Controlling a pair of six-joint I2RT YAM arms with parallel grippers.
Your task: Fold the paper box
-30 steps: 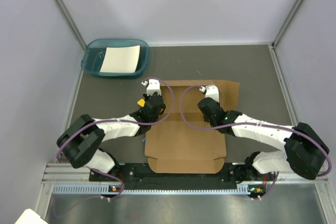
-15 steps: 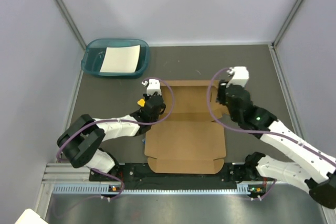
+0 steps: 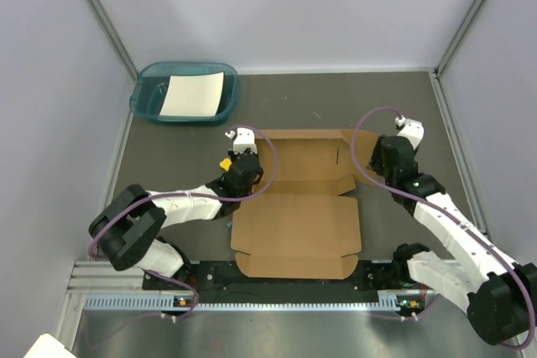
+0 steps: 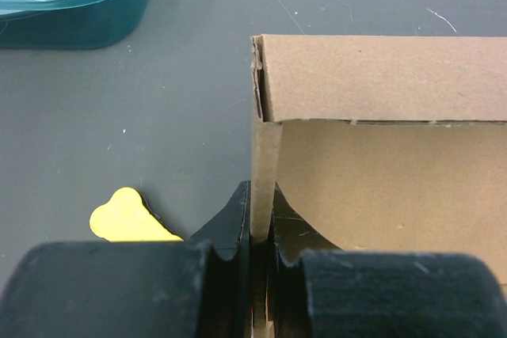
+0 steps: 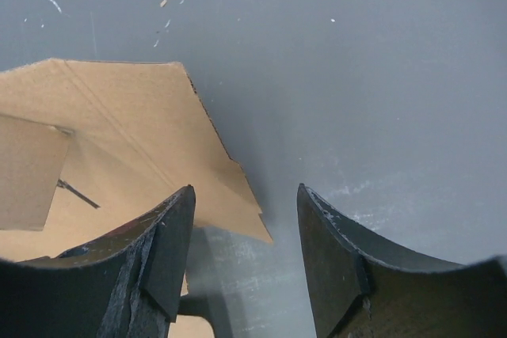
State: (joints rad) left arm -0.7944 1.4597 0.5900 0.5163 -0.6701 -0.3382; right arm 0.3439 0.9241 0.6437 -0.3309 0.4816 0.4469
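Since a second ago the right gripper (image 5: 245, 199) has swung off the box (image 3: 295, 215) toward the right edge of the table (image 3: 403, 94), jaws apart and empty; the box lies by the near edge, its left wall pinched upright by the left gripper (image 4: 260, 223), which should hold firm.

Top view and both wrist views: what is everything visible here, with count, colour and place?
paper box: one, brown cardboard, middle of the table, left flap raised
tray: one, teal, far left of the table
paper sheet: one, white, inside the tray
small yellow piece: one, yellow, on the table just left of the paper box
table: one, dark grey, under everything
left gripper: one, black, shut on the paper box's raised left flap
right gripper: one, black, open, by the paper box's far right corner, holding nothing
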